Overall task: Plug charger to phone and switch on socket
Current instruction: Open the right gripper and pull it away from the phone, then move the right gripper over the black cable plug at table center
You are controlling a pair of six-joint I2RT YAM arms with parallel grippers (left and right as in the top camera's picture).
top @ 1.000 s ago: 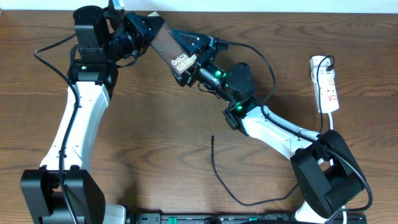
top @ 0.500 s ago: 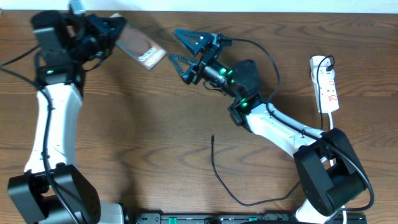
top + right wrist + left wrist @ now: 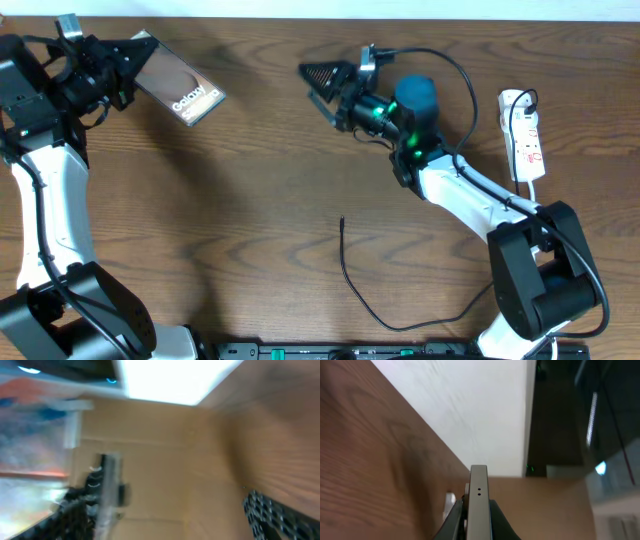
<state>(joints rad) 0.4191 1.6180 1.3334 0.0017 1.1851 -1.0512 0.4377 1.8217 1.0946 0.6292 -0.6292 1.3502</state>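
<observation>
The phone (image 3: 185, 92) is held off the table (image 3: 250, 190) near its far left corner. It is a flat dark slab, tilted, with its brownish screen turned up to the overhead camera and white "Galaxy" lettering showing near its free end. Its other end is clamped between the closed fingers of the left gripper (image 3: 135, 62). In the left wrist view the phone (image 3: 479, 502) shows edge-on as a thin grey rim with two small dots, with a black finger (image 3: 454, 521) pressed to its side. The right gripper (image 3: 322, 88) is over the far middle of the table, well apart from the phone, jaws spread wide with nothing between them; its own camera view is blurred. The charger (image 3: 341, 245), a thin black cable, lies loose on the wood nearer the front, its tip free. The socket (image 3: 526, 135), a narrow white strip with red markings, lies at the right edge
</observation>
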